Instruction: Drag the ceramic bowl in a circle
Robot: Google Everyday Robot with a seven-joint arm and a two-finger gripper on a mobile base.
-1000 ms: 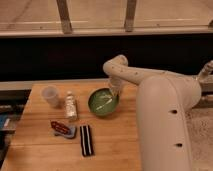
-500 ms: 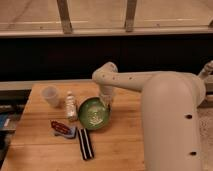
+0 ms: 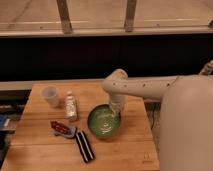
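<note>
The ceramic bowl (image 3: 104, 122) is round, glossy green with a darker rim. It sits on the wooden table (image 3: 131, 150), right of the middle. My white arm comes in from the right and bends down over it. My gripper (image 3: 116, 110) points down at the bowl's far right rim and seems to touch it.
A translucent white cup (image 3: 50, 96) stands at the back left. A small bottle (image 3: 70, 106) lies beside it, left of the bowl. A red packet (image 3: 62, 128) and a black bar (image 3: 84, 146) lie in front, close to the bowl's left. A dark counter wall runs behind.
The bowl has slid toward the table's front, first leftward and then back to the right, with my gripper moving along at its rim. The black bar has shifted and turned; the other items have not moved.
</note>
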